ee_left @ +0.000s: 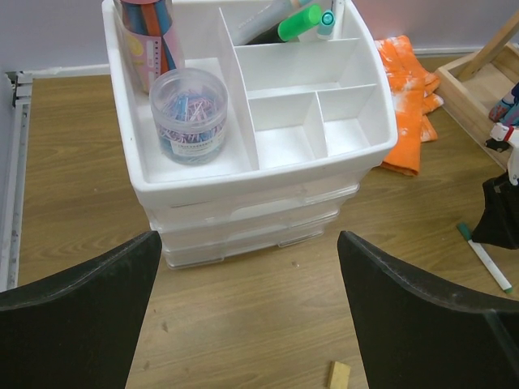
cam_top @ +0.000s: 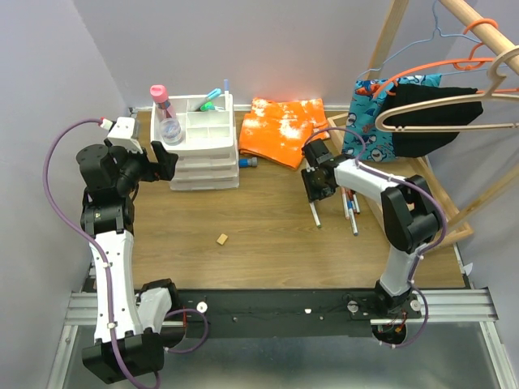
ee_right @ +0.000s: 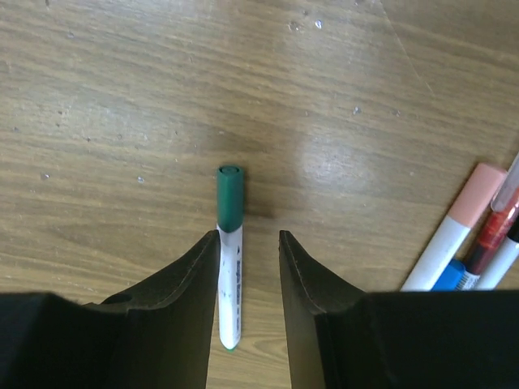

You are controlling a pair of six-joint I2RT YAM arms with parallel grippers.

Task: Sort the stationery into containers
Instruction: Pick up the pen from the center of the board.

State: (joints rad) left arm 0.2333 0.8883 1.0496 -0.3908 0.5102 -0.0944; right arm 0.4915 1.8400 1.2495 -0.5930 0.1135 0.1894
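Two grippers over a wooden table [cam_top: 259, 243], well apart from each other. Left gripper [ee_left: 247, 320] with jaws spread wide, holding nothing, hovering just in front of the white three-drawer desk unit [ee_left: 243, 212] at the far left of the table, higher than its drawers. In the unit's divided top tray: a clear tub of coloured paper clips [ee_left: 192, 113] in the long left compartment, the pink-capped bottle [cam_top: 166, 120] upright behind it, and a black green-capped marker [ee_left: 296, 22] leaning in the back compartment beside a blue-capped pen [ee_left: 326, 16]. Right gripper [ee_right: 249, 239] low over the table right of centre, jaws a modest way apart and not clamped, straddling a slim white pen with a green cap [ee_right: 229, 263]. That pen flat on the wood, cap poking out beyond the fingertips, barrel close against one finger with a clear gap to the other; actual contact hard to tell. Just to the right, several loose pens [ee_right: 456, 228] lying together on the table, among them a pink-capped one and a red one. Blue-capped tube [cam_top: 251, 163] on the table just beside the unit's right side, at the near corner of the orange cloth [cam_top: 284, 130]. Small wooden block [cam_top: 221, 238] alone on the wood between the two arms.
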